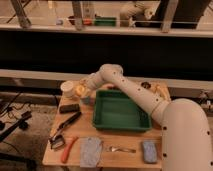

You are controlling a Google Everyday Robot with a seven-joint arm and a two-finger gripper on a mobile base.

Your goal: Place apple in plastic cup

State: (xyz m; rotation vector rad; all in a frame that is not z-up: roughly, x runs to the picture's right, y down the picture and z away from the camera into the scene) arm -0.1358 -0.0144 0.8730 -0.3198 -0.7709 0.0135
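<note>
Arm [141, 98] reaches left past green tray [123, 128], tool [85, 90] at apple [79, 90].

We log a light wooden table [82, 129] at 6 o'clock under dim, warm light. Behind it a pale ledge [35, 75] runs from 9 to 3 o'clock, then a dark wall band [50, 50], then a second rail [50, 29] with metal uprights [77, 12] toward 12. Dark floor [20, 150] with cables lies at 8 o'clock. The gripper [84, 91] hangs over the table's 11 o'clock corner.
</note>
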